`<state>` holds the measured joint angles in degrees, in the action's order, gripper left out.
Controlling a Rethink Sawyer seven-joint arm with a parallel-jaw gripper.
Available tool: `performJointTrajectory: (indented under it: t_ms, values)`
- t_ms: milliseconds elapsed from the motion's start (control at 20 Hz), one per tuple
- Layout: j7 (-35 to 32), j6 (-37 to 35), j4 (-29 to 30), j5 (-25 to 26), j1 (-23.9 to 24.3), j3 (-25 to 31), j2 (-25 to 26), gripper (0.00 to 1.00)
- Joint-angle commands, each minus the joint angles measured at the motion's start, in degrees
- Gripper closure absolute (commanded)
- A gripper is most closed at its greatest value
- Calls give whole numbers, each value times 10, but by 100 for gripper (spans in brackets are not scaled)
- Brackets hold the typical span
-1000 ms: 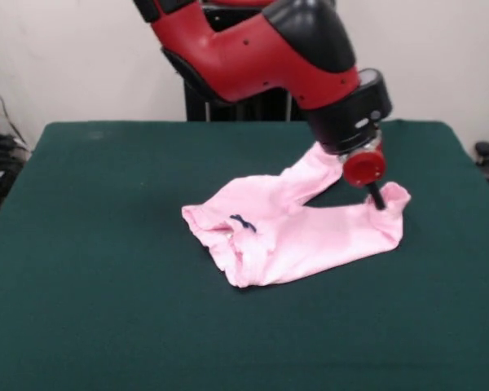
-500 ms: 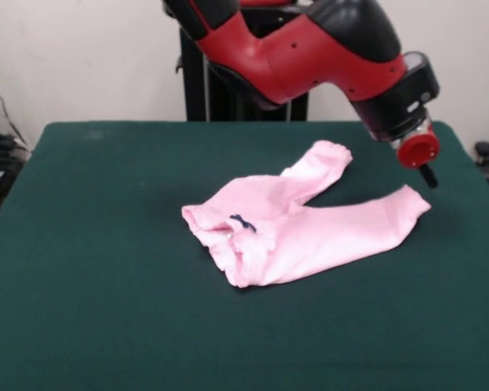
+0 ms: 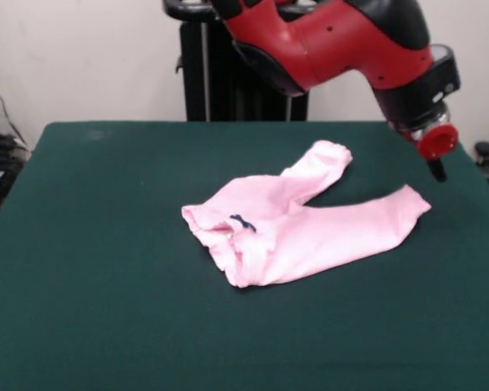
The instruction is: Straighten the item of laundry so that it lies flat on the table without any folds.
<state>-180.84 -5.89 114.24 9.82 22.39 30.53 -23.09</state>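
Front view shows you the claw (image 3: 437,169) has let go of the pants (image 3: 301,228) and lifted away to the side; whether it is spread, I cannot tell. Both legs now lie stretched on the table (image 3: 106,244), but the waistband is still bunched.
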Motion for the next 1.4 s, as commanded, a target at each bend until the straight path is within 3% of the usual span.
performJointTrajectory:
  t_ms: [50, 250, 450, 650, 950, 1150, 1400]
  values:
    - [-35, -111, -104, -29, -145, -212, -74, 100]
    - [-58, -198, -172, -29, -231, -327, -74, 100]
    - [-57, -203, -216, 4, -280, -401, -59, 100]
    - [6, -169, -206, 32, -244, -382, -76, 100]
    - [107, -226, -171, 38, -156, -307, -153, 100]
    - [133, -262, -181, 58, -144, -309, -190, 100]
    - [160, -240, -198, 111, -107, -295, -179, 100]
